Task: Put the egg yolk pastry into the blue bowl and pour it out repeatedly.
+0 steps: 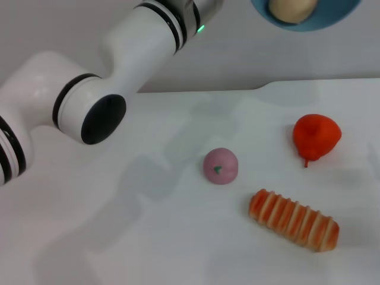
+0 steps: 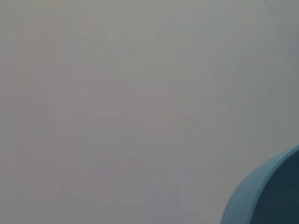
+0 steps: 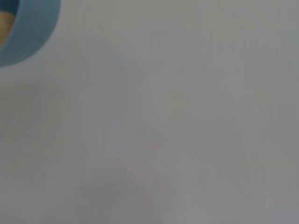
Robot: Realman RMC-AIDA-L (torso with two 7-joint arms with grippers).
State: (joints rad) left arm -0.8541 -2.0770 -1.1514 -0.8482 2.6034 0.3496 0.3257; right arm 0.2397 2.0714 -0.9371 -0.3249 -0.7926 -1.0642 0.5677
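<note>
Looking down from the head, the blue bowl (image 1: 309,21) shows at the top edge of the view, raised above the far side of the table (image 1: 119,237) and cut off by the frame. The egg yolk pastry (image 1: 291,9) sits inside it as a pale beige ball against the blue. The left arm (image 1: 89,89) rises from the left side and reaches up toward the top of the view, a green light on it near the wrist; its gripper lies beyond the frame, so whether the fingers are open or closed cannot be told. On the table, a pink ball (image 1: 220,165) with a green speck rests near the middle. A red fruit (image 1: 316,138) lies toward the right edge, and a striped bread (image 1: 293,219) lies toward the near right corner, apart from both.

From the left wrist, only a curved piece of the blue bowl (image 2: 266,196) shows against a plain grey-white surface; no fingers appear.

From the right wrist, the rim of the blue bowl (image 3: 32,32) shows, with a sliver of the egg yolk pastry (image 3: 4,28) inside it. The rest is plain pale surface, and the right gripper itself cannot be seen.
</note>
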